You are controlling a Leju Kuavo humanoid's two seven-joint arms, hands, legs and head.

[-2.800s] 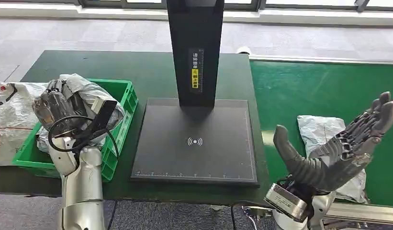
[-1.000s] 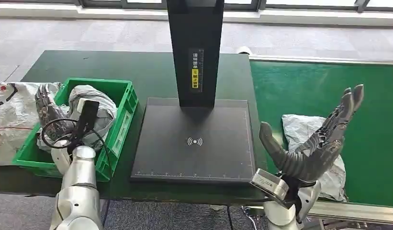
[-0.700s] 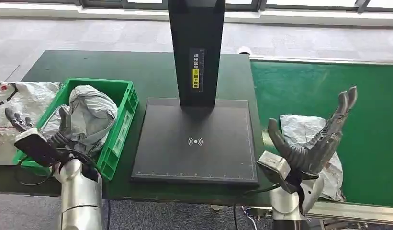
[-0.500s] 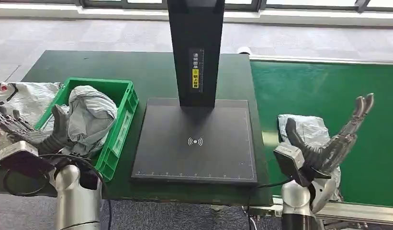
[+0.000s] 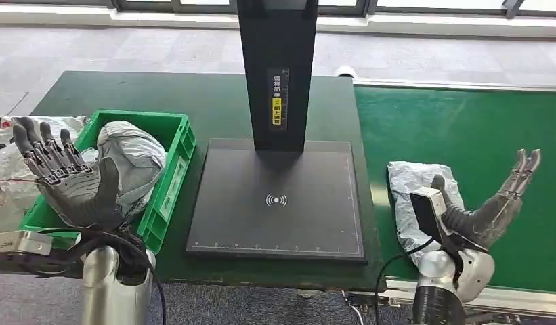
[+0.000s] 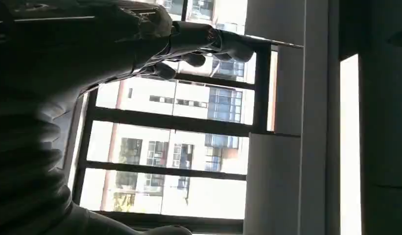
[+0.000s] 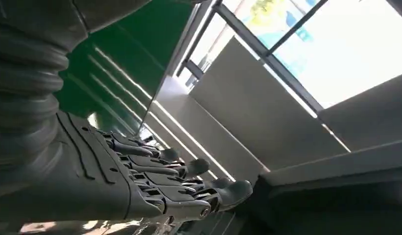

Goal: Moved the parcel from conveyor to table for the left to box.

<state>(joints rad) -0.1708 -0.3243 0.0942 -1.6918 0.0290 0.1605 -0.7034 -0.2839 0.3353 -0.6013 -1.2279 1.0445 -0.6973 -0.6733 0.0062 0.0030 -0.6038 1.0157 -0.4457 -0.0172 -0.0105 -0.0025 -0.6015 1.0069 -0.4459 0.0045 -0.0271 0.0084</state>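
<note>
My left hand (image 5: pixel 68 183) is raised, fingers spread, holding nothing; at its 3 o'clock the green crate (image 5: pixel 172 176) holds a grey parcel (image 5: pixel 129 159). My right hand (image 5: pixel 488 206), also released, hovers beside another grey bag (image 5: pixel 414 193) on the green conveyor (image 5: pixel 458 128).

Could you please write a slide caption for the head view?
Both hands, left and right, open; one parcel on the conveyor.

left hand (image 5: pixel 72 186), right hand (image 5: pixel 488 206) raised, fingers spread
</note>
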